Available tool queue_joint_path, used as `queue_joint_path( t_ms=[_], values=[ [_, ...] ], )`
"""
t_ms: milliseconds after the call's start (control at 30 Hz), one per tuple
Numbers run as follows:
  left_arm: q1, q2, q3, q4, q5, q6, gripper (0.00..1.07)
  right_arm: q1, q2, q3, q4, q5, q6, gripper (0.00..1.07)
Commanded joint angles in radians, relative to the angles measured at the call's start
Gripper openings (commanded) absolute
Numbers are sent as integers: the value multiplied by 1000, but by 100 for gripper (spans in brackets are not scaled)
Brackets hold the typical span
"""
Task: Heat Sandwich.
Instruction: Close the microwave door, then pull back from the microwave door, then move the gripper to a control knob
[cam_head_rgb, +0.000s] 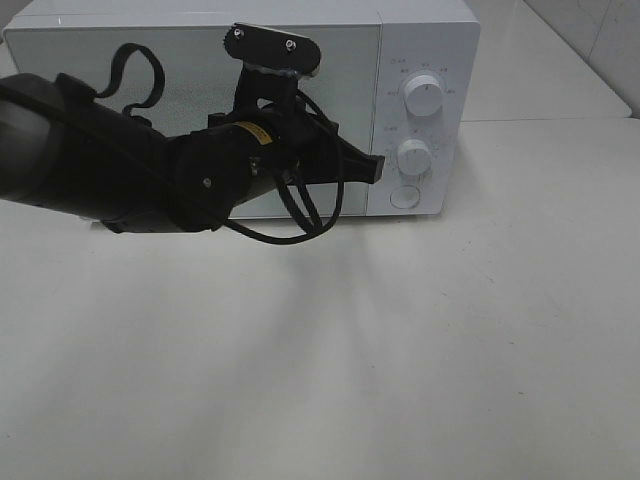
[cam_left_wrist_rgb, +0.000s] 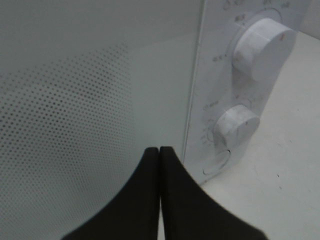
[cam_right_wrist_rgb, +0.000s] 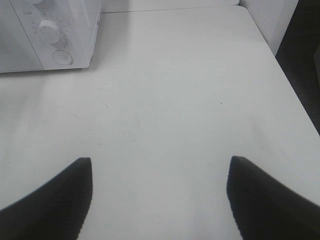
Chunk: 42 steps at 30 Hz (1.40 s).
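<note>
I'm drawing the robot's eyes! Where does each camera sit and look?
Exterior high: up high, facing the microwave and table; left arm and shut left tool show.
Left wrist: on the left arm, close to the microwave door; tool tips show.
Right wrist: on the right arm, over the table; open right tool shows.
All three share the microwave's lower knob.

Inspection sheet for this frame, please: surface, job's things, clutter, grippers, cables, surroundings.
Surface: white table, bare, faint scuffs.
Job's things: sandwich not seen; white microwave, door shut.
Clutter: nothing seen.
Grippers: left gripper jaws shut, at the door's right edge beside the knobs; right gripper jaws open, empty, above bare table.
Cables: black cable loops hang from the left arm, in front of the door.
Surroundings: pale tiles beyond the table.
</note>
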<state>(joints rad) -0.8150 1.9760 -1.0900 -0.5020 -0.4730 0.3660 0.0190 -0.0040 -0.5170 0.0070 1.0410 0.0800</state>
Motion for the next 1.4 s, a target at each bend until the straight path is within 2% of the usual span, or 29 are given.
queue_joint_path(
  t_ms=[33,100,200,233,267,367,400,433,567,633,700,733,767,800,867,1100,1200,1233,1333,1400],
  values=[
    [-4,-50,11,36,147,-9,0,-5,-33,3,-7,-6,-3,76],
    [-4,-59,11,45,202,-8,0,-5,-33,3,-7,-6,-3,76],
    [-2,-84,10,86,412,-7,0,-5,-33,3,-7,-6,-3,76],
    [-2,-84,10,86,412,-7,0,-5,-33,3,-7,-6,-3,76],
    [3,-95,10,104,529,-7,0,-5,-33,3,-7,-6,-3,76],
    [10,-115,9,113,691,-7,0,-5,-33,3,-7,-6,-3,76],
    [10,-115,9,113,691,-7,0,-5,-33,3,-7,-6,-3,76],
    [22,-132,9,113,796,-8,0,-5,-33,3,-7,-6,-3,76],
    [51,-160,8,113,916,-18,0,-5,-33,3,-7,-6,-3,76],
    [101,-197,8,113,1027,-54,25,-5,-33,3,-7,-6,-3,76],
    [135,-228,8,113,1079,-82,55,-5,-33,3,-7,-6,-3,76],
    [170,-263,8,114,1118,-116,89,-5,-33,3,-7,-6,-3,76],
    [170,-263,8,114,1118,-116,89,-5,-33,3,-7,-6,-3,76],
    [183,-279,8,116,1137,-121,101,-5,-33,3,-7,-6,-3,76],
    [228,-335,8,116,1195,-136,100,-5,-33,3,-7,-6,-3,76],
    [299,-446,8,147,1312,-144,99,-5,-33,3,-7,-6,-3,76],
    [368,-499,8,177,1431,-209,99,-5,-33,3,-7,-6,-3,76],
    [368,-499,8,177,1431,-209,99,-5,-33,3,-7,-6,-3,76],
    [456,-526,8,221,1542,-242,99,-5,-33,3,-7,-6,-3,76],
    [481,-537,8,230,1567,-244,99,-5,-33,3,-7,-6,-3,76]
  ],
)
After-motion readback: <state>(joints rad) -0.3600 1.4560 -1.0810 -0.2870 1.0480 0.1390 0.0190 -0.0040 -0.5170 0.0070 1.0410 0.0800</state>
